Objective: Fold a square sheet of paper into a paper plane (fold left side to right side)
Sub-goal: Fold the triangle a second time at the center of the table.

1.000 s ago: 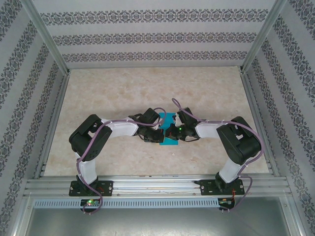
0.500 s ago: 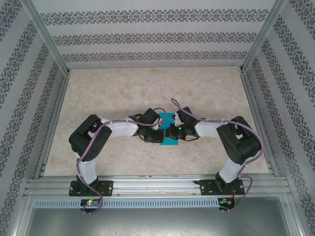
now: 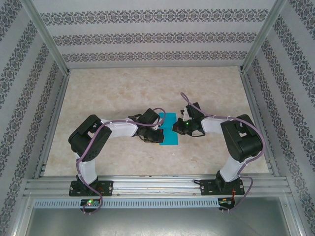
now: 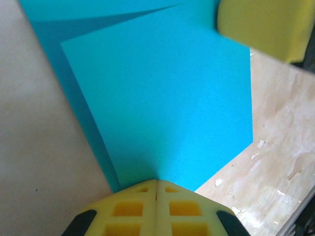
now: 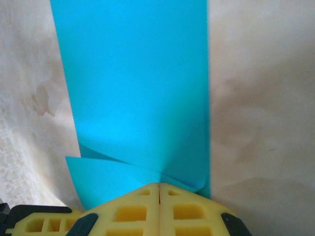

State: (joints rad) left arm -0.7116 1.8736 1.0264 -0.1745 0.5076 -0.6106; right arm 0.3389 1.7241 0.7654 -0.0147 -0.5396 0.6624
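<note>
Marbled table [image 3: 108,93]: the square sheet of paper [image 3: 167,139] lies half-folded, left gripper [image 4: 156,183] and right gripper [image 5: 158,187] both closed at its edges; I'd crease next.

My pale marbled worktop [image 3: 123,93] is carrying one folded turquoise sheet of paper [image 3: 168,131], lying near its middle.

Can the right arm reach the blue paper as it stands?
Probably yes: the right gripper, shut, sits at the edge of the paper with nothing between; the left gripper is at the opposite side.
</note>
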